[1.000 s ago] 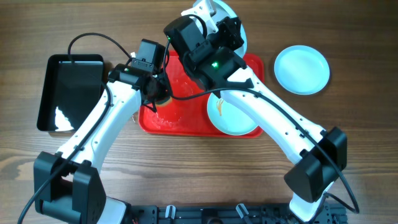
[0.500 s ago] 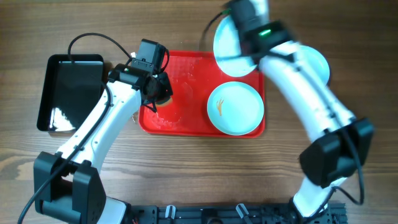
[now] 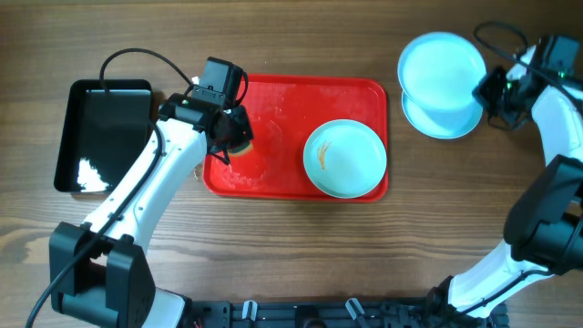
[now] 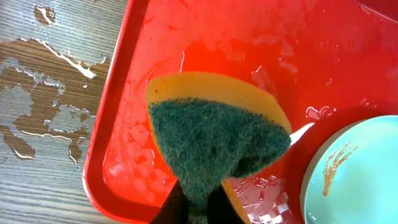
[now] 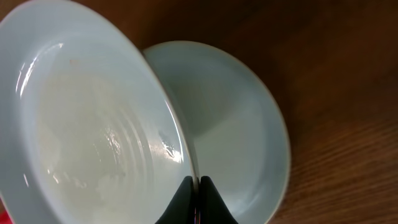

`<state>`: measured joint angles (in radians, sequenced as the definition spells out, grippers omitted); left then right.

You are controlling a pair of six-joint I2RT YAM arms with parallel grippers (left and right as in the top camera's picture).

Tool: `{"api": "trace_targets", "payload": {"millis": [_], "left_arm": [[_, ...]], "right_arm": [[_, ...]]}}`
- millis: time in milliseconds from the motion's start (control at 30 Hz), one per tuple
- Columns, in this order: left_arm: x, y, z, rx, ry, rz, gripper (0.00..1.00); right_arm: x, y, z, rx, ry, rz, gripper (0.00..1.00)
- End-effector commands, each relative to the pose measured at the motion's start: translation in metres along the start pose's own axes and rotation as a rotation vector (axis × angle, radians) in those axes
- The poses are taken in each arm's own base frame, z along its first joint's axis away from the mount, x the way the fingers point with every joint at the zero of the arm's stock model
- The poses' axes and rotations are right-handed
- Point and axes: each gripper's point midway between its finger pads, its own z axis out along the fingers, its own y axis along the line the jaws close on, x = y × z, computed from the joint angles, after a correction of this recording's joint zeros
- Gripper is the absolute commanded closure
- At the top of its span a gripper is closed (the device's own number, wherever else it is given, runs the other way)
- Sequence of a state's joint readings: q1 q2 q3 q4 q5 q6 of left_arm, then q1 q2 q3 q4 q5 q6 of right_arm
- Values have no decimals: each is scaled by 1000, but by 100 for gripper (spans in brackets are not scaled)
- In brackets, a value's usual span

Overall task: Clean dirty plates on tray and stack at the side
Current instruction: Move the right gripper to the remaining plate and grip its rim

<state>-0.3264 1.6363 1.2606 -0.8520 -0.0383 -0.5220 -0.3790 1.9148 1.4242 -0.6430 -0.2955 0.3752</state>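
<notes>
- The right fingers [image 5: 189, 199] are no longer working over the large red rectangular plastic tray [image 3: 282, 100]. A second ago they were above its far edge; now they are hanging out over the wooden surface [image 3: 273, 246] at the far right.
- They are pinched tight on the rim of a round pale-blue plate with a whitish centre [image 5: 93, 124]. They are holding it tilted above a second, matching plate [image 5: 236, 124] that is lying flat on the surface beside the tray.
- The left fingers [image 4: 180, 208] are staying where they were, over the tray's left end. They are closed on a yellow sponge with a dark green scouring face [image 4: 217, 137].
- A third pale-blue plate carrying a small orange smear [image 3: 344, 159] is sitting in the tray's right half. It was partly covered by the right arm before and is now showing in full.
- The tray floor under the sponge is glistening wet, and water patches [image 4: 43, 124] are lying on the wood just outside its left rim.
- A smaller black rectangular tray [image 3: 109, 118] is sitting well to the left, with a black cable [image 3: 137, 56] looping over it.
</notes>
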Motion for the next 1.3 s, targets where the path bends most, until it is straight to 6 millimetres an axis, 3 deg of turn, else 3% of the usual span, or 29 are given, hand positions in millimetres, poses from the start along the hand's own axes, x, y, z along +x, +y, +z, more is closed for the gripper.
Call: {"api": "trace_targets", "payload": {"millis": [0, 100, 133, 200, 267, 300, 367, 467, 567, 700, 867, 967, 1033, 1067, 1167, 1267], "left_arm": [[-5, -3, -3, 12, -11, -12, 96], [-5, -3, -3, 12, -11, -12, 96], [-5, -3, -3, 12, -11, -12, 96], [-5, -4, -3, 13, -12, -12, 96], [-6, -4, -3, 15, -14, -12, 96], [-6, -4, -3, 16, -15, -12, 96], [-6, -5, -3, 17, -17, -12, 96], [-6, -5, -3, 17, -18, -12, 96], [-8, -6, -3, 22, -25, -12, 96], [-8, -6, -3, 23, -26, -12, 96], [-8, -6, -3, 23, -26, -12, 96], [-9, -6, -3, 24, -26, -12, 96], [-9, -7, -3, 25, -29, -13, 96], [-9, -7, -3, 25, -29, -12, 96], [-9, -7, -3, 25, -29, -12, 96], [-9, -7, -3, 26, -30, -12, 96]], "right_arm": [[4, -24, 8, 81, -9, 136, 96], [6, -45, 5, 199, -25, 188, 96], [6, -46, 5, 203, -25, 191, 92], [7, -44, 5, 198, -23, 190, 45], [9, -41, 6, 187, -13, 187, 12], [11, -36, 7, 160, 2, 175, 1], [18, -19, 9, 71, 47, 156, 0], [47, 37, 5, -210, 193, 6, 0], [97, 62, 6, -219, 341, -126, 0], [148, 83, 11, -130, 446, -293, 0], [200, 82, 12, 152, 502, -372, 0], [240, 105, 2, 64, 622, -405, 0], [248, 109, 1, 69, 634, -421, 4], [248, 108, 2, 98, 624, -385, 14], [247, 89, -1, 278, 582, -147, 15], [252, 83, 0, 324, 571, -128, 21]]}}
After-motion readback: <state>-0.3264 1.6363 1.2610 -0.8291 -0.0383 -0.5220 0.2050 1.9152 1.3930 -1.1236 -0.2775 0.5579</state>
